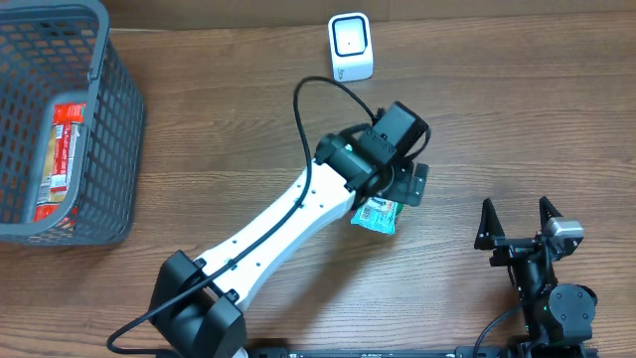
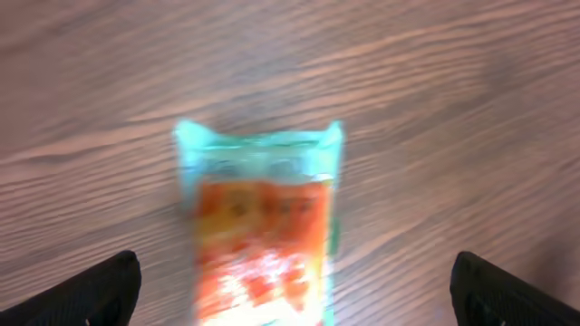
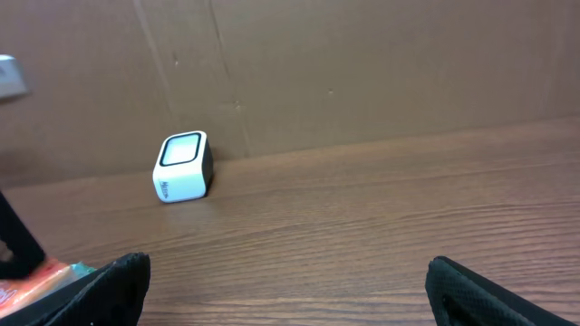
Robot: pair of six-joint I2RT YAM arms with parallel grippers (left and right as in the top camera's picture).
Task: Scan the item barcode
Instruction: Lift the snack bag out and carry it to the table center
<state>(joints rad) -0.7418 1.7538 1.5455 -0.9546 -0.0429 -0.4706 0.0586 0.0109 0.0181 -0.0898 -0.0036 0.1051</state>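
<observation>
The item, a teal-edged packet with an orange front (image 1: 377,214), lies flat on the wooden table under my left gripper (image 1: 396,189). In the left wrist view the packet (image 2: 263,235) fills the middle, blurred, and my left gripper (image 2: 294,294) stands open with a black fingertip (image 2: 100,290) wide on each side of it, not touching. No barcode shows on it. The white scanner (image 1: 351,47) stands at the table's back; it also shows in the right wrist view (image 3: 184,167). My right gripper (image 1: 519,221) rests open at the front right, nothing between its fingers (image 3: 290,290).
A grey wire basket (image 1: 99,119) at the far left holds a red and white packet (image 1: 60,159). A black cable (image 1: 318,94) loops off the left arm. A brown cardboard wall (image 3: 362,72) backs the table behind the scanner.
</observation>
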